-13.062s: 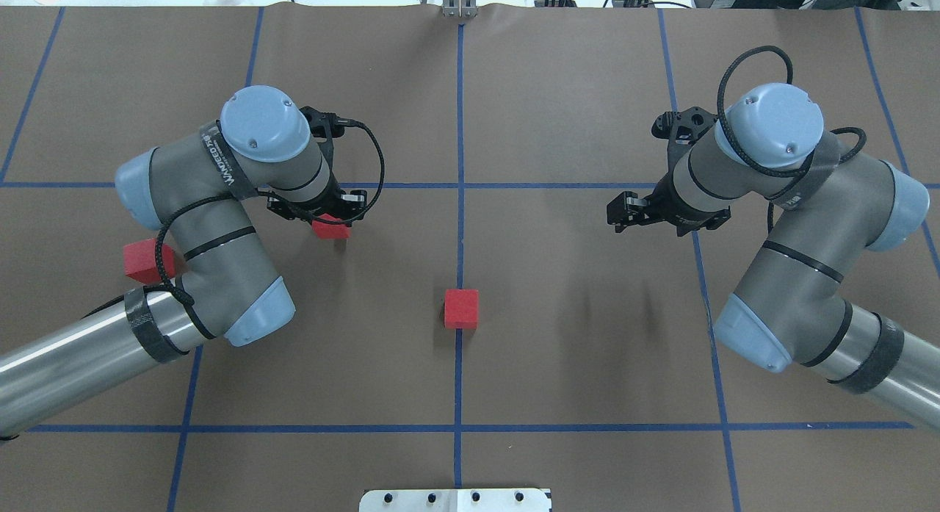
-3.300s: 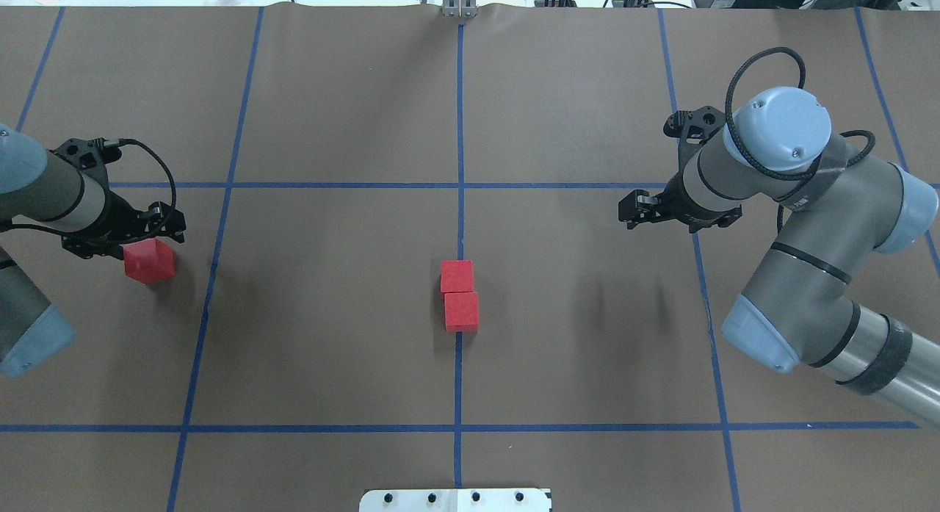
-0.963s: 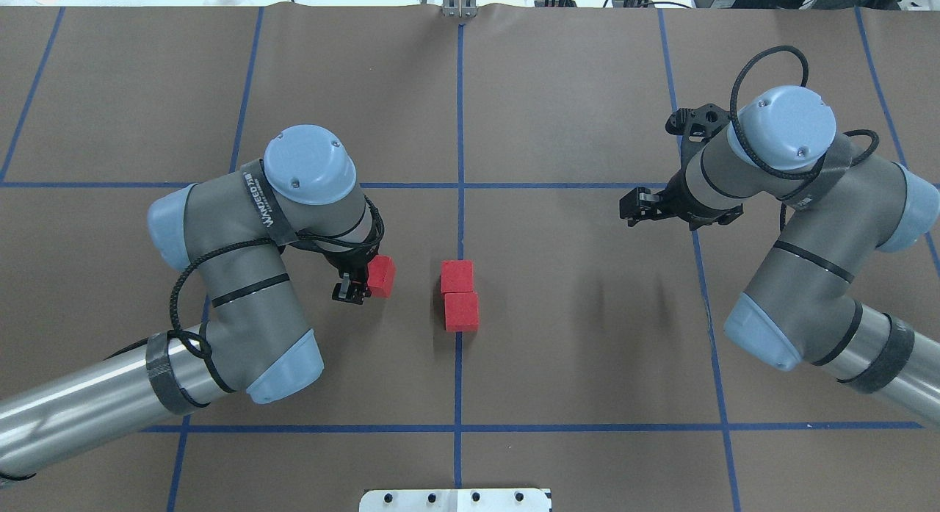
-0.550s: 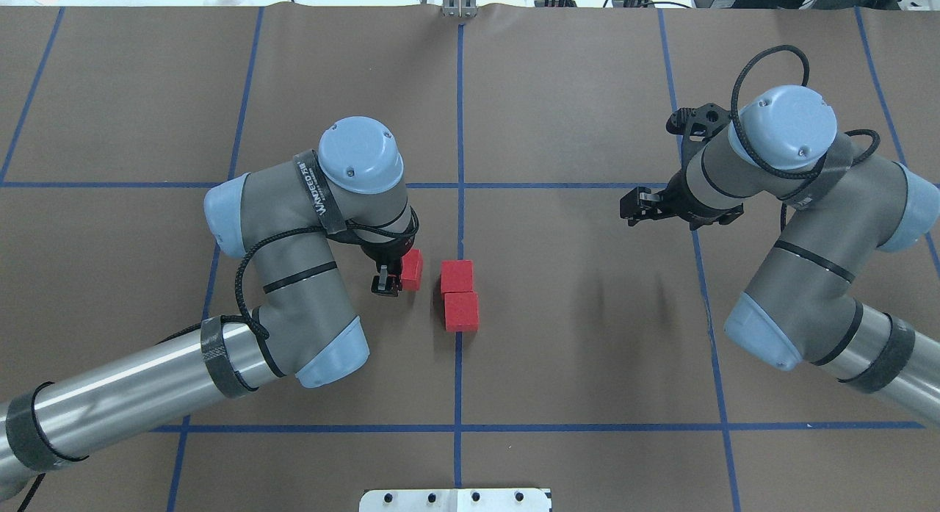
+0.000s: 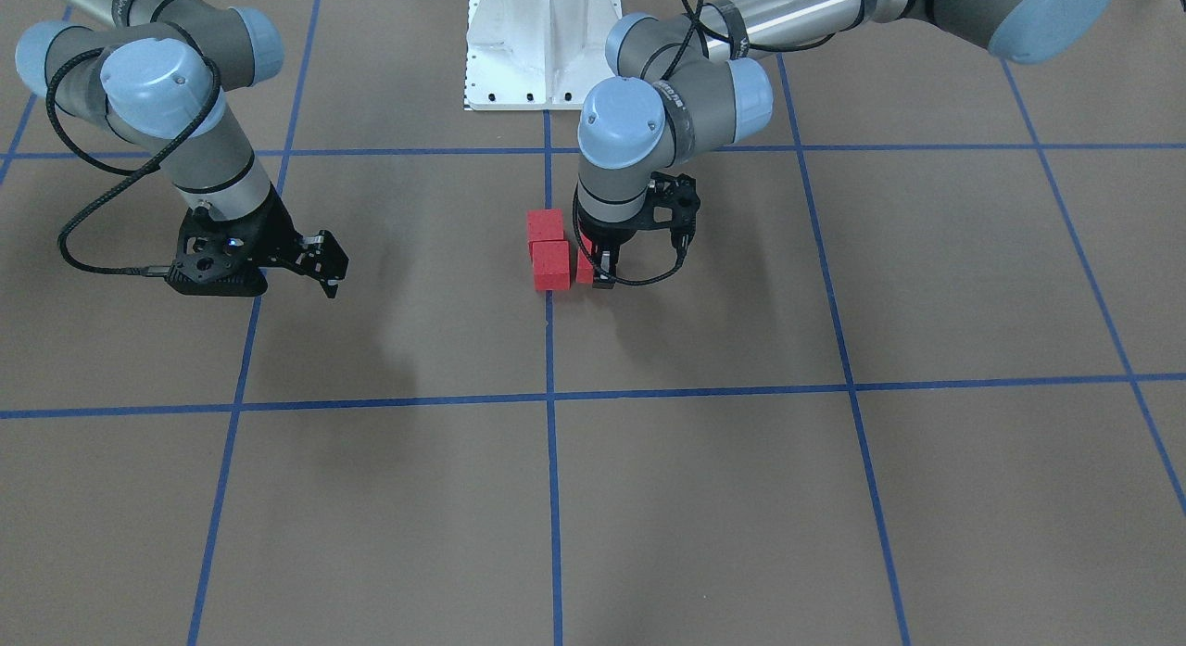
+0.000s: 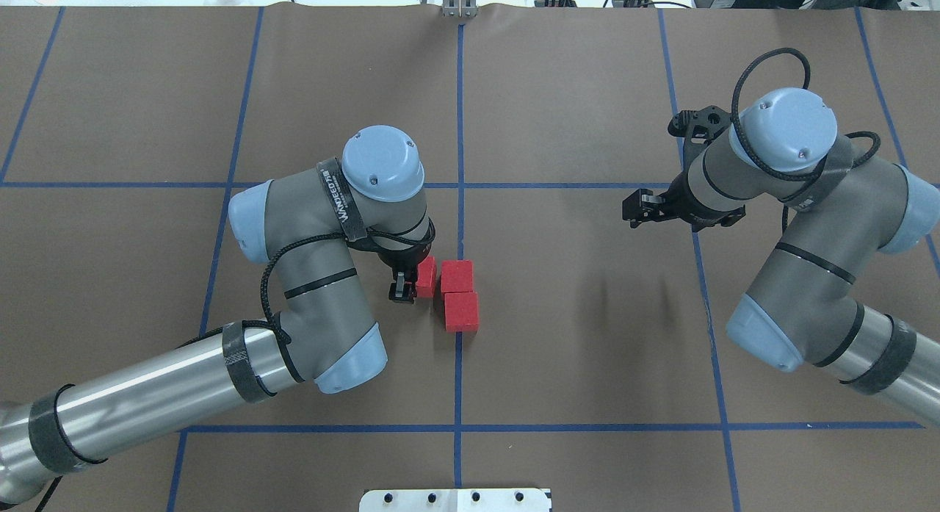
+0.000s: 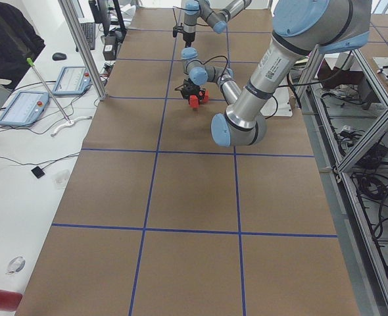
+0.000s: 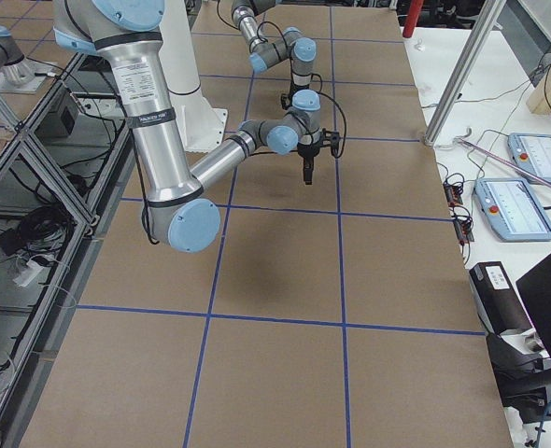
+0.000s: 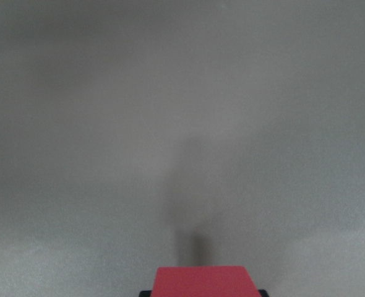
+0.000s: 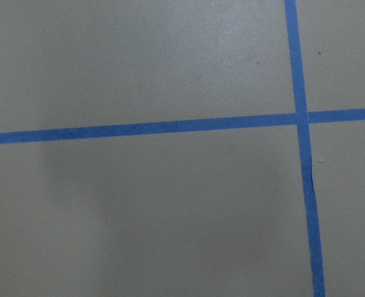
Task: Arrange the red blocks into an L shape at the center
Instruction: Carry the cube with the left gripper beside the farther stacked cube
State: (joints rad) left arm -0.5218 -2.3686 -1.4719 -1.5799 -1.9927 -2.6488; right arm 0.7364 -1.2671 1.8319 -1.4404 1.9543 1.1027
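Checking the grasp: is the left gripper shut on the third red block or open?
Shut on it: the third red block sits between the fingers of the left gripper, beside the other two blocks.

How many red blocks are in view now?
3. Near block and far block touch on the center line; third block is held by the left gripper, beside the far block.

Overhead you see only a sliver of the held red block point(image 6: 427, 275); the left arm point(image 6: 323, 225) covers the rest. Left wrist view cuts it at the bottom edge (table point(image 9: 170, 93) beyond is blurred). Left gripper point(image 6: 416, 280): one finger hidden. From the left end, red blocks point(image 7: 195, 100) too small for you to separate.
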